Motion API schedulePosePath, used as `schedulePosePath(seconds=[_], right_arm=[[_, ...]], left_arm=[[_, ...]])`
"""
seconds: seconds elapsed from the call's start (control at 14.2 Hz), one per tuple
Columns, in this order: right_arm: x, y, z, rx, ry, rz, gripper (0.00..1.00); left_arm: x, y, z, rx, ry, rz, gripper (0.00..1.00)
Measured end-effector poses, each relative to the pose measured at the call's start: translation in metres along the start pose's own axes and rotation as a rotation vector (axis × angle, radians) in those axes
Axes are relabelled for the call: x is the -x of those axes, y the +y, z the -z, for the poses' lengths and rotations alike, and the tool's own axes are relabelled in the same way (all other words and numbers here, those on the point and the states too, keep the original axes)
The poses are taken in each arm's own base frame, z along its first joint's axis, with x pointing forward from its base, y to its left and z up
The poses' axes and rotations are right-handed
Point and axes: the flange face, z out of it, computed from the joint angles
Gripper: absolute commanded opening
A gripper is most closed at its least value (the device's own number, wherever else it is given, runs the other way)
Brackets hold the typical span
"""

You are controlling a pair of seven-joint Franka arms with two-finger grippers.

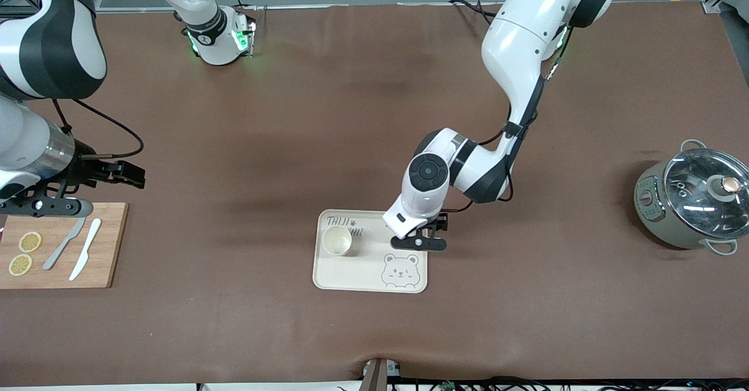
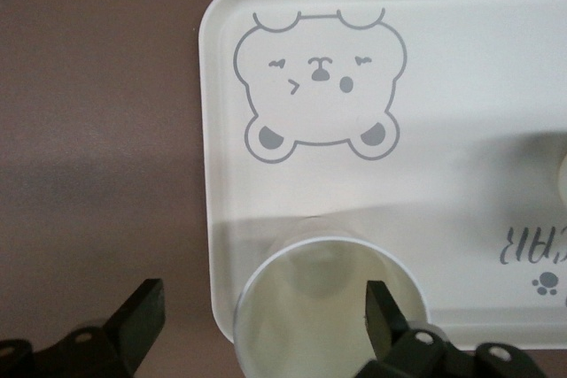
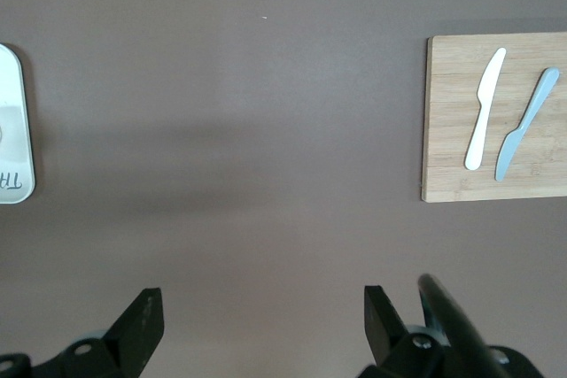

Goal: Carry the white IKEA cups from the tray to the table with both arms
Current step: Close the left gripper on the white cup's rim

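One white cup (image 1: pixel 337 240) stands upright on the cream bear tray (image 1: pixel 363 274); only its edge shows in the left wrist view (image 2: pixel 562 174). A second white cup (image 2: pixel 328 307) stands on the tray (image 2: pixel 461 59) at its corner toward the left arm's end; in the front view the left wrist hides it. My left gripper (image 1: pixel 426 226) is open right over this cup (image 2: pixel 261 325), one finger over its mouth and the other out over the table. My right gripper (image 1: pixel 137 175) is open and empty over bare table (image 3: pixel 261 325) beside the cutting board.
A wooden cutting board (image 1: pixel 108 250) with two lemon slices (image 1: pixel 24 253), a grey knife (image 1: pixel 63 243) and a white knife (image 1: pixel 85 256) lies at the right arm's end. A grey pot with a glass lid (image 1: pixel 696 201) stands at the left arm's end.
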Motion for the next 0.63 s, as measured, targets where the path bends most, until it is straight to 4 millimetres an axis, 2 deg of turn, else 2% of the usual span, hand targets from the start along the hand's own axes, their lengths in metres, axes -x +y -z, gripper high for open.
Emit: schedulePosePath(seconds=[0.42, 0.63], right_arm=[[0.000, 0.000, 0.000, 0.000, 0.000, 0.001, 1.00], [0.000, -0.001, 0.000, 0.000, 0.000, 0.001, 1.00]], left_arm=[[-0.003, -0.007, -0.002, -0.013, 0.006, 0.002, 1.00], [0.002, -0.011, -0.019, -0.008, 0.032, -0.007, 1.00]])
